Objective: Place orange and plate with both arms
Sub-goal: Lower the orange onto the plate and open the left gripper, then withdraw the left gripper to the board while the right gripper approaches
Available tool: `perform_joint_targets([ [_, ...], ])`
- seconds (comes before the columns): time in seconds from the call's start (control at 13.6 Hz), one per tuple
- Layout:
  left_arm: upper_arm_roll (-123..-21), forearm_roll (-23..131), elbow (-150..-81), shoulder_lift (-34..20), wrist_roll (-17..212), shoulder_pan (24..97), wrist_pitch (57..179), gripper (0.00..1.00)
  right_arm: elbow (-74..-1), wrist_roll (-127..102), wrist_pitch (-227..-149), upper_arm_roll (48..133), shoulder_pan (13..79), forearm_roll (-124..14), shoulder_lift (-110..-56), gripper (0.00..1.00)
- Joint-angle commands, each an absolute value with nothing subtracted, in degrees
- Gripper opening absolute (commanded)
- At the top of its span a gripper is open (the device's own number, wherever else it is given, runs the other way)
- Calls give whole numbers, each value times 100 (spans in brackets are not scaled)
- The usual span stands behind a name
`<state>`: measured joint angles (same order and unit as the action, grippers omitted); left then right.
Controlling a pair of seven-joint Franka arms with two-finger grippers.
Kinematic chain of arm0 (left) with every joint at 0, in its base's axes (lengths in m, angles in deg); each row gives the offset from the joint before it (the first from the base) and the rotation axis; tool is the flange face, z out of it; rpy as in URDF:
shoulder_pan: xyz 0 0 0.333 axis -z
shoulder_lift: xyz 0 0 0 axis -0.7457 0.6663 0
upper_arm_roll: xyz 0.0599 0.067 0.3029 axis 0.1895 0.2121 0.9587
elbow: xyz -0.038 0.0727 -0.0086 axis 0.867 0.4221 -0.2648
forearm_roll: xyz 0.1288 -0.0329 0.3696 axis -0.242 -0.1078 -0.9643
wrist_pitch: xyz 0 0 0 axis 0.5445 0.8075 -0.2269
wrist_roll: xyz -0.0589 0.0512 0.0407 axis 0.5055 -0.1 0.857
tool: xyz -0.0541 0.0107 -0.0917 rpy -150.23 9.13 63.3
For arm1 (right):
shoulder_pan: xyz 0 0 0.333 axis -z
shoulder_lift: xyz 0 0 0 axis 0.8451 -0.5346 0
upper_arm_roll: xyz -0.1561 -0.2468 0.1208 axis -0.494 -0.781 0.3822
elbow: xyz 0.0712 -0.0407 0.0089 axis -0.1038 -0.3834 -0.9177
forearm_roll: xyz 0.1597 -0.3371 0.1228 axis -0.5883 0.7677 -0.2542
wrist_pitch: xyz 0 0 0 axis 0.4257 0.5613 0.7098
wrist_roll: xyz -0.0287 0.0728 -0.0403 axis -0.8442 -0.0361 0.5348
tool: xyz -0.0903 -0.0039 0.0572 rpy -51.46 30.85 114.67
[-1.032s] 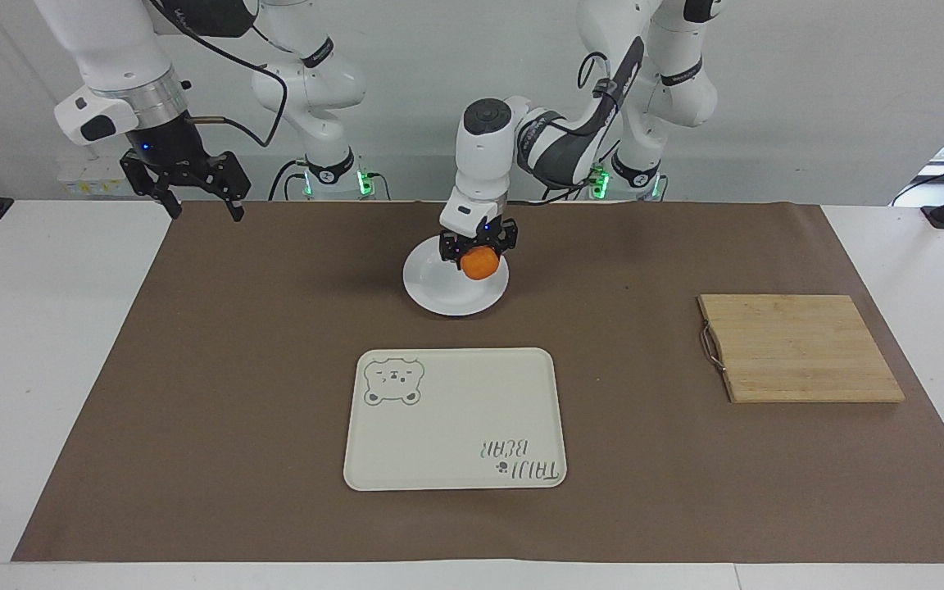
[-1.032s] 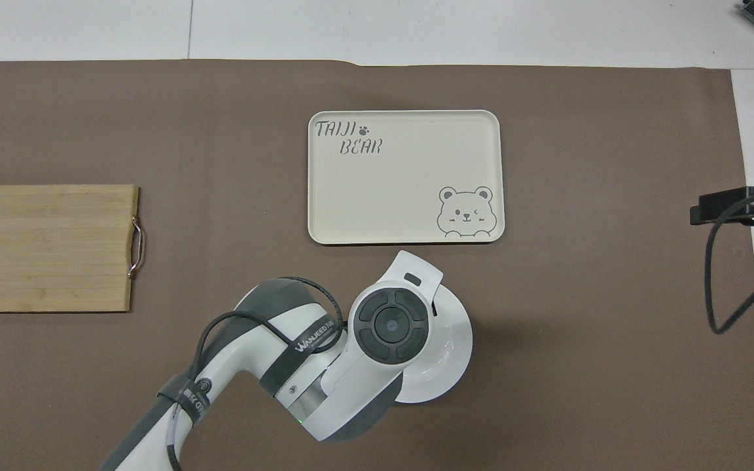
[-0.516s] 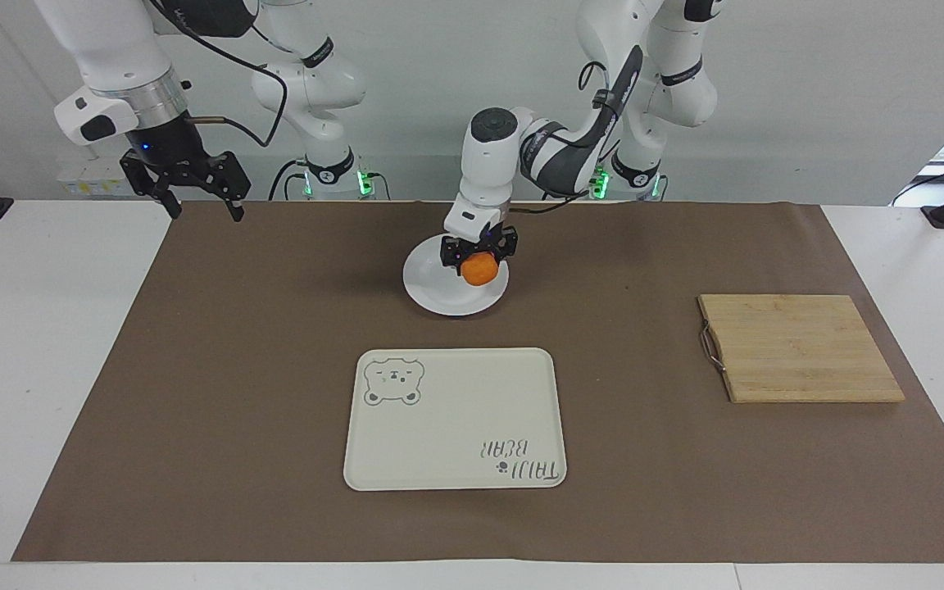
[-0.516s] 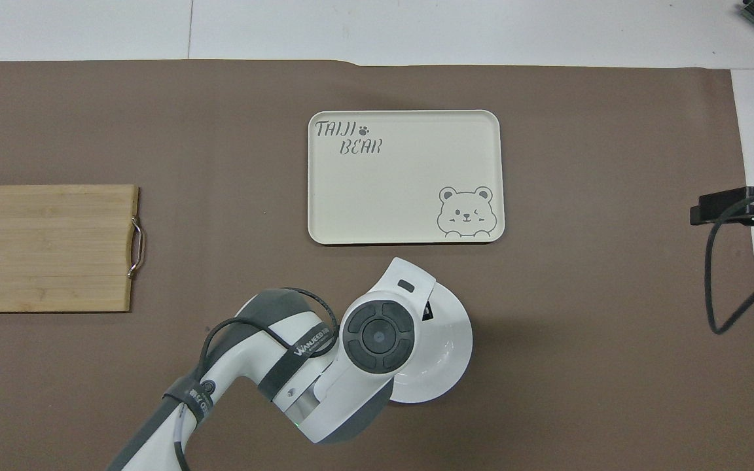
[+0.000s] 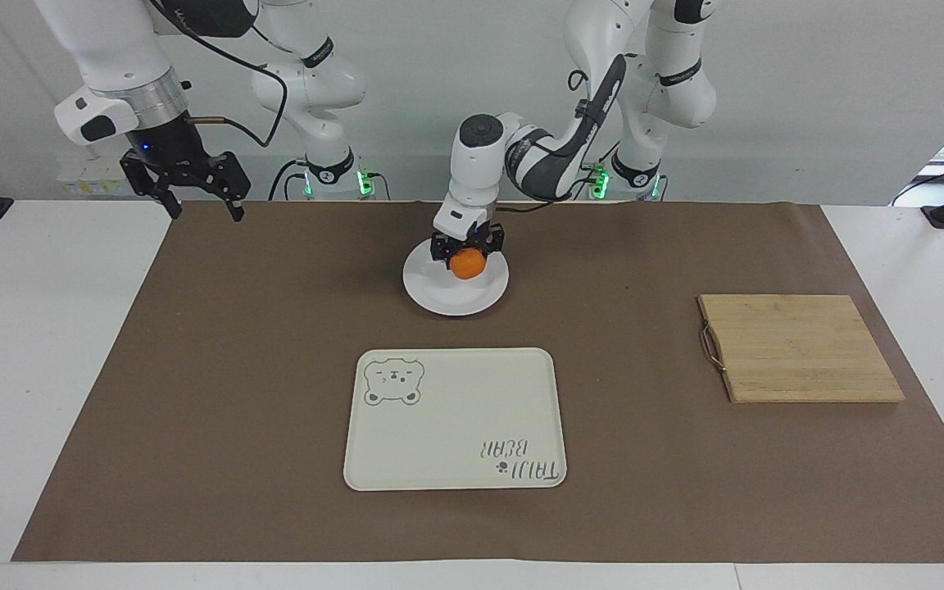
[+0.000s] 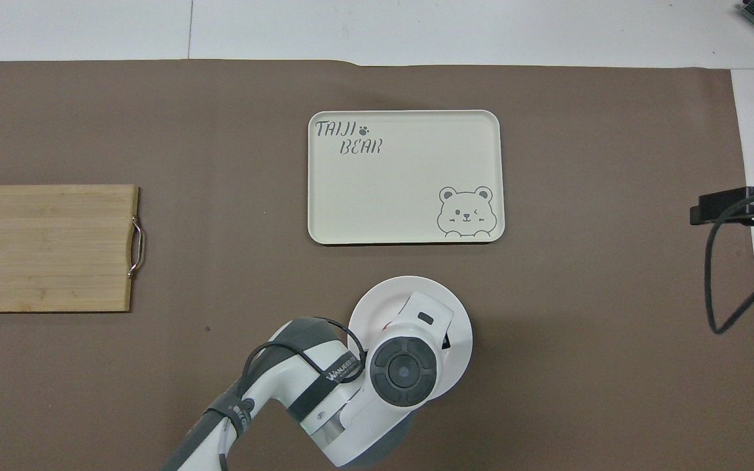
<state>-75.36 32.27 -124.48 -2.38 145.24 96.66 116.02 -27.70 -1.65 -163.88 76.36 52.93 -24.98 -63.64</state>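
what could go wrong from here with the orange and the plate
1. The left gripper is shut on the orange just over the plate. The fruit is round and the dish shallow, so if released it might roll off the low rim.
2. Pushing further down could press the orange onto the glossy plate and shift it on the brown mat.
3. The right gripper waits open over the mat's corner; reaching for the plate too early could crowd the left arm.

I'm working in a robotics lab, not a kitchen: two large white jointed arms (image 5: 513,156) rise along the top of the frame against a bare pale wall, smaller white arms with green-lit bases (image 5: 333,176) between them (cables trailing everywhere). A plain brown paper mat (image 5: 234,369) covers the white bench (image 5: 29,369) mid-frame.
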Motion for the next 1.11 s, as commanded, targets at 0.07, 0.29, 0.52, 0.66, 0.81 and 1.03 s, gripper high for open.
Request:
perform_joint_targets([
  [0.07,-7419,3297,-12456,-79,14816,9911,11937,100,-2862,-311,-16345,7650,5355,-2448,-6287,100],
  [0.29,-7402,3297,-12404,-438,14799,9719,11455,100,-2862,-311,-16345,7650,5356,-2448,-6287,100],
  [0.52,-7384,3297,-12377,-895,14563,9428,10971,100,-2940,-511,-16363,7650,5356,-2770,-6296,100],
  [0.66,-7367,3288,-12194,-1098,14352,9253,10524,100,-3037,-775,-16380,7641,5356,-3018,-6278,100],
  [0.81,-7367,3253,-12000,-1282,14028,8920,10171,100,-3151,-943,-16459,7632,5390,-3552,-6296,100],
  [1.03,-7367,3253,-11579,-1538,13045,8173,9452,100,-3703,-1066,-16897,7641,5364,-4430,-6296,100],
])
